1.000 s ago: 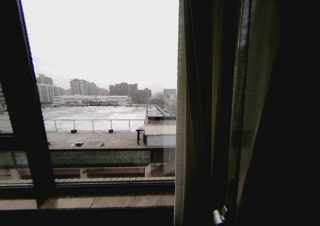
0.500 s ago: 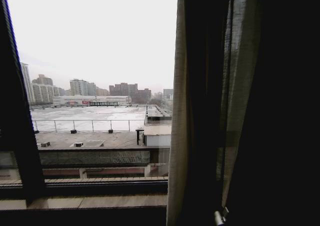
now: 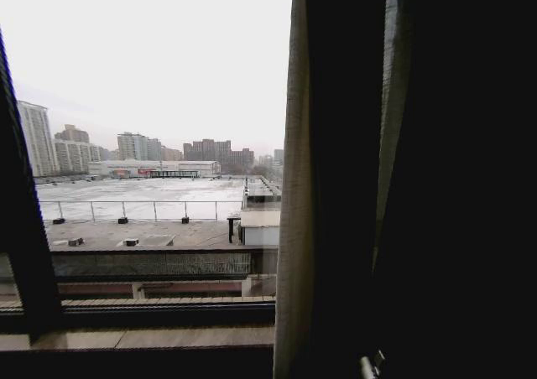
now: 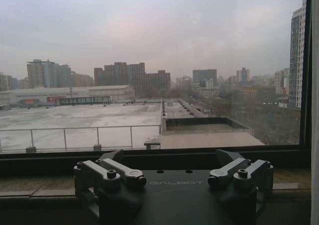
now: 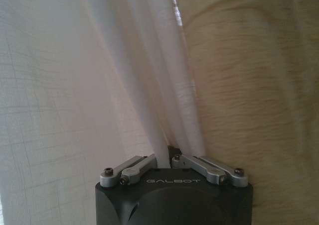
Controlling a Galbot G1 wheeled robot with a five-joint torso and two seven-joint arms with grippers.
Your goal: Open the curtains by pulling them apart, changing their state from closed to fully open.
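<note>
Sheer white fabric runs straight up out of the right gripper (image 5: pixel 164 161), whose fingers (image 5: pixel 133 166) are pinched nearly together on a gathered fold of the curtains (image 5: pixel 99 85); the pleats fan out from the jaws, with a tan drape (image 5: pixel 249 75) just beside them on one side. From the head, the gripper's metal tip (image 3: pixel 367 366) shows low down amid the bunched curtain at the window's right, where the fabric hangs dark against the daylight, and the glass beside it is bare. The left gripper (image 4: pixel 172 177) hangs well apart from any fabric, fingers spread wide and empty, facing the window (image 4: pixel 149 60) with only a pale curtain edge near its far side. The risk, as I judge it, is the thin fold slipping from the pinch if the pull outruns the fabric's slide, or the drape getting dragged along.
</note>
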